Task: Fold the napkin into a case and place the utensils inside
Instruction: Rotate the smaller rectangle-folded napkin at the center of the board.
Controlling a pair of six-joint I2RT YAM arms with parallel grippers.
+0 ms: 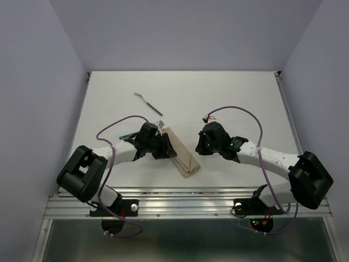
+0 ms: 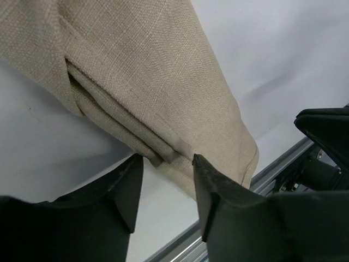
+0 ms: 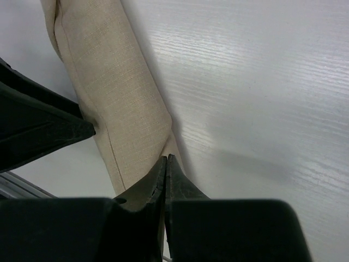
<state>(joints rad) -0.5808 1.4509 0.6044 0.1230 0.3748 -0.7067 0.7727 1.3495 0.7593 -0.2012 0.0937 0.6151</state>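
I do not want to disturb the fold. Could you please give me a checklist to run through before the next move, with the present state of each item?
1. Is the napkin folded into a narrow case? Ok.
2. Is the left tool open and not clamping the cloth? Ok, though the fold edge lies between its fingertips.
3. Is the right tool shut and empty? Ok.
4. Is a utensil free to pick? Ok, it lies alone on the table, away from the napkin.
5. Are the utensils inside the case? Not ok.
6. Is the pocket opening accessible? Cannot tell.
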